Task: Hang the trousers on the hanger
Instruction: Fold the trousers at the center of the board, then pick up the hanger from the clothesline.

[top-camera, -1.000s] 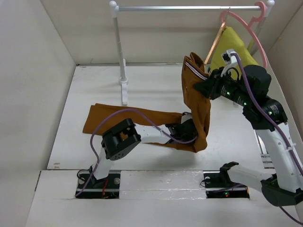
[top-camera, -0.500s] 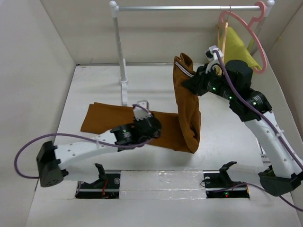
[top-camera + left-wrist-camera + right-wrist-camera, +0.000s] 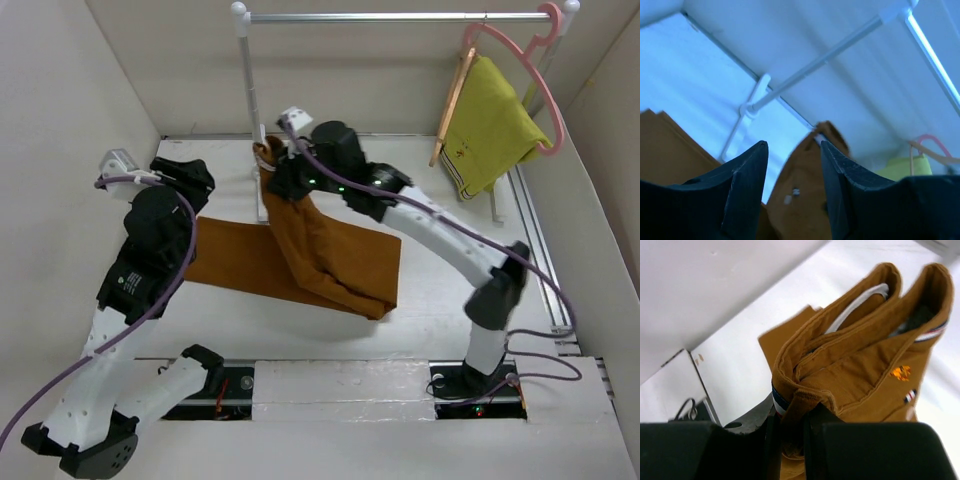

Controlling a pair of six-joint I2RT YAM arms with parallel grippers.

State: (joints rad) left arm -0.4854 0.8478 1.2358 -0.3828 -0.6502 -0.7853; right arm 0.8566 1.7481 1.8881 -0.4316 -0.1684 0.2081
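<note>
The rust-brown trousers [image 3: 335,262] lie across the table, with the waistband end lifted next to the rack's left post. My right gripper [image 3: 274,172] is shut on that waistband [image 3: 790,412], and its striped inner band shows beside the fingers. My left gripper [image 3: 200,178] hangs in the air to the left of the trousers. Its jaws stand apart with nothing between them [image 3: 792,146]; the trousers [image 3: 802,200] show farther off through the gap. The wooden hanger [image 3: 455,95] hangs from the rail at the far right, just left of a yellow-green garment.
A white clothes rack [image 3: 400,17] spans the back, and its left post [image 3: 250,100] stands just behind the lifted waistband. A pink hanger [image 3: 535,95] carries the yellow-green garment [image 3: 487,125] at the right end. White walls close in on the left, right and back.
My left gripper has let go of the trousers, opened and swung up to the left. My right arm has carried the waistband from near the hanger leftward to the rack's left post.
</note>
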